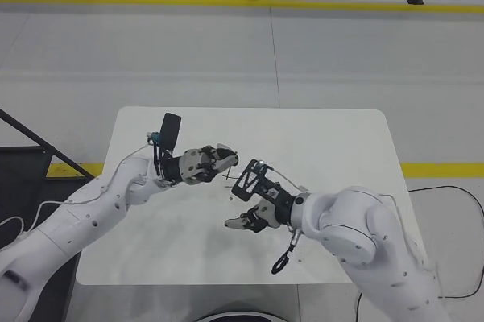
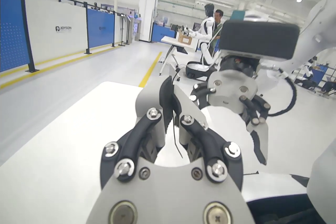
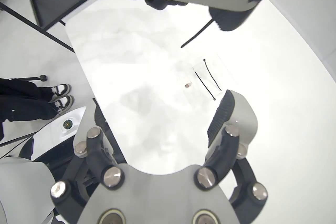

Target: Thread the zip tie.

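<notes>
On table (image 1: 346,145) centre: left gripper (image 1: 224,155) clamped tight on one zip tie (image 3: 197,34), tail jutting free toward right gripper (image 1: 243,221), which sits at its 5 o'clock, spread wide, holding nothing. Likely best: pinch tail near tip, hold head steady, feed straight. Count: one table, two grippers, three ties, two being spares (image 3: 211,75) lying flat on it.

The top camera sits high and looks down on the whole white surface (image 1: 330,137). The left wrist camera sits close behind its jaws and looks out across the room. The right wrist camera looks down past its jaws. All three see the surface.
</notes>
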Tool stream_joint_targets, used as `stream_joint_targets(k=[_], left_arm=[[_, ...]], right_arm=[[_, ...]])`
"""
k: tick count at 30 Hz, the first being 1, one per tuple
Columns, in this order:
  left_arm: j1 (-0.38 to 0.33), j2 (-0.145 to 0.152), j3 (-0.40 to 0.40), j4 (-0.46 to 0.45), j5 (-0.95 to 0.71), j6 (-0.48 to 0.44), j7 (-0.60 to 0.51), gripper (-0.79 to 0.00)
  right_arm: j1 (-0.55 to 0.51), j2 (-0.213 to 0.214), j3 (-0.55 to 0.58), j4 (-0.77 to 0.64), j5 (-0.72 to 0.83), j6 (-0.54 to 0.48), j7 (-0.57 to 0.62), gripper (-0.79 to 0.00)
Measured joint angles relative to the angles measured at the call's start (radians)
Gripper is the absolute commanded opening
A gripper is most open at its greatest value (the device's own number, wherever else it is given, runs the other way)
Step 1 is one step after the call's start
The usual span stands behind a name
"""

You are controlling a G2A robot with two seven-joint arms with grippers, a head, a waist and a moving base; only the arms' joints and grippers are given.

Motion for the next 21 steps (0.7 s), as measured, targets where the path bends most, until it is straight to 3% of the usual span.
stream_joint_targets(k=[3,14,21], left_arm=[[0.019,-0.008,-0.014,-0.003,0.016,-0.006,0.017,-0.785],[0.022,-0.010,-0.014,-0.004,0.024,-0.004,0.014,-0.785],[0.071,-0.019,-0.049,-0.043,-0.024,-0.005,-0.033,-0.785]], right_arm=[[-0.022,0.000,0.016,0.032,0.077,-0.035,-0.073,0.000],[-0.028,0.000,0.014,0.034,0.075,-0.037,-0.087,0.000],[-0.039,-0.001,0.031,0.103,0.170,-0.129,-0.221,-0.025]])
